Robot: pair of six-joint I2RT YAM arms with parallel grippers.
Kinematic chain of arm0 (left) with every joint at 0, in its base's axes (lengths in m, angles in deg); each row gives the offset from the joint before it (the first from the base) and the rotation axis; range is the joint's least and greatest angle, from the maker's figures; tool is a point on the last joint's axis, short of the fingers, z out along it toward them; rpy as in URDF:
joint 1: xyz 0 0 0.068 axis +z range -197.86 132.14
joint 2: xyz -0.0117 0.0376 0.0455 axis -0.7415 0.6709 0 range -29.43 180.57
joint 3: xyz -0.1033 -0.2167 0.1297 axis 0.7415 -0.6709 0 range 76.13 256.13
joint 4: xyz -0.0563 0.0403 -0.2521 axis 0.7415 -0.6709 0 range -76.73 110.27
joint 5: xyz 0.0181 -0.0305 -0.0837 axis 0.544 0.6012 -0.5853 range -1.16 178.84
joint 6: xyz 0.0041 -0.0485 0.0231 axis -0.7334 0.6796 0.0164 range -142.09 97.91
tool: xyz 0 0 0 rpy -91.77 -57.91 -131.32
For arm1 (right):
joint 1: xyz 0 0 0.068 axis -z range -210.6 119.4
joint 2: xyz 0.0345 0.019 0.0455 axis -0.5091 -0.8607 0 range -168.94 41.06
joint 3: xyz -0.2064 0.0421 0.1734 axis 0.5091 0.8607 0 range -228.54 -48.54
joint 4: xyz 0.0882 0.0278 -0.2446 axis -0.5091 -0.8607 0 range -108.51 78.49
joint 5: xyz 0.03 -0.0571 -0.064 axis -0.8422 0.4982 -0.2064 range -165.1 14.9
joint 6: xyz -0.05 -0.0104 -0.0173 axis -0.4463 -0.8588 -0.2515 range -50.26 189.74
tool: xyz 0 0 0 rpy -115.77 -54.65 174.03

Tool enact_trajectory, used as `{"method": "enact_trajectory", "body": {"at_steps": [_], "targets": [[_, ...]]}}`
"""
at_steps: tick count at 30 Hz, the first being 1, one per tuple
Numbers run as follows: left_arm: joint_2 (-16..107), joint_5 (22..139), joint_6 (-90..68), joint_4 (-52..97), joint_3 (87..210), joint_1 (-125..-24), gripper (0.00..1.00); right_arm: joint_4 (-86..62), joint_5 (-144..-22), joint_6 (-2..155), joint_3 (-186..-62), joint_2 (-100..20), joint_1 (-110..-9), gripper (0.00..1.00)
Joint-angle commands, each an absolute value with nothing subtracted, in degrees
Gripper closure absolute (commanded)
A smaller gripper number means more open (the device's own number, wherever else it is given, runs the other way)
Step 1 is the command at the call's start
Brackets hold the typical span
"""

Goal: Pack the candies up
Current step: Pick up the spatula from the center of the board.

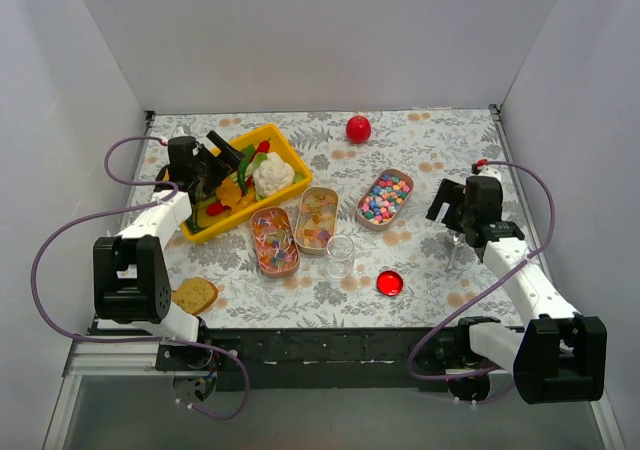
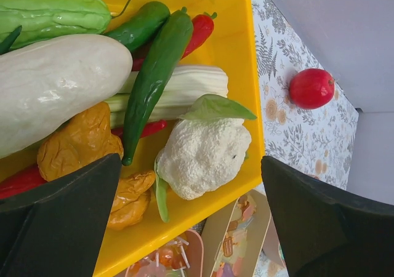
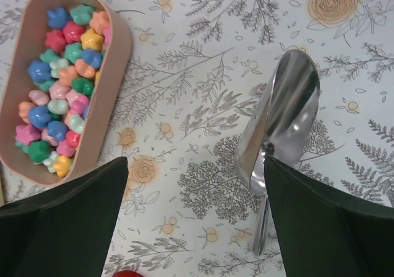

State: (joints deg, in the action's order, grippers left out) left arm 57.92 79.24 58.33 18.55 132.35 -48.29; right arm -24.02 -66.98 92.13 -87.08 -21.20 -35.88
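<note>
1. Left gripper (image 1: 205, 170) (image 2: 191, 160): poised over the yellow tray (image 1: 290, 150), fingers spread wide with nothing between them.
2. Right gripper (image 1: 447, 205) (image 3: 194, 160): above the metal scoop on the floral tablecloth (image 1: 430, 140) on the right side, fingers spread wide and gripping nothing.
3. Metal scoop (image 3: 280, 117): lies on the cloth with its bowl pointing away from the wrist. Its handle runs along the inner edge of one finger; contact cannot be told.
4. Candies (image 1: 385, 196) (image 3: 58, 86): held in three open oval tins at mid-table, just right of the yellow tray.
   - Pink oval tin (image 1: 262, 257): mixed colourful pieces.
   - Middle oval tin (image 1: 303, 217): yellow-orange bits; touching or nearly touching the pink tin.
   - Right-hand oval tin (image 1: 372, 219) (image 3: 108, 104): pastel star-like sweets in blue, pink, green and yellow; set apart and angled.
5. Clear glass jar (image 1: 340, 255): upright, just in front of the middle tin.
6. Red lid (image 1: 389, 283): flat on the cloth, near the jar's right.
7. Yellow tray contents: cauliflower (image 2: 203, 154), green chilli (image 2: 154, 80), a white gourd-like vegetable (image 2: 55, 86), bitter gourd (image 2: 49, 9).
8. Red ball (image 1: 358, 128) (image 2: 312, 88): on the cloth beyond the tray's far corner.
9. Brown bread-like piece (image 1: 194, 294): beside the left arm's base.
</note>
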Motion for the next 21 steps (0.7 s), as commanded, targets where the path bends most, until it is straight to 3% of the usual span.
{"method": "enact_trajectory", "body": {"at_steps": [1,21], "targets": [[56.88,78.66,60.26,19.82,131.06,-47.95,0.02,-27.49,-63.07,91.7,-86.41,-19.15,-35.88,0.02],[62.15,68.37,57.89,19.92,137.3,-50.41,0.02,-36.55,-63.06,100.06,-77.63,-11.23,-36.23,0.17]]}}
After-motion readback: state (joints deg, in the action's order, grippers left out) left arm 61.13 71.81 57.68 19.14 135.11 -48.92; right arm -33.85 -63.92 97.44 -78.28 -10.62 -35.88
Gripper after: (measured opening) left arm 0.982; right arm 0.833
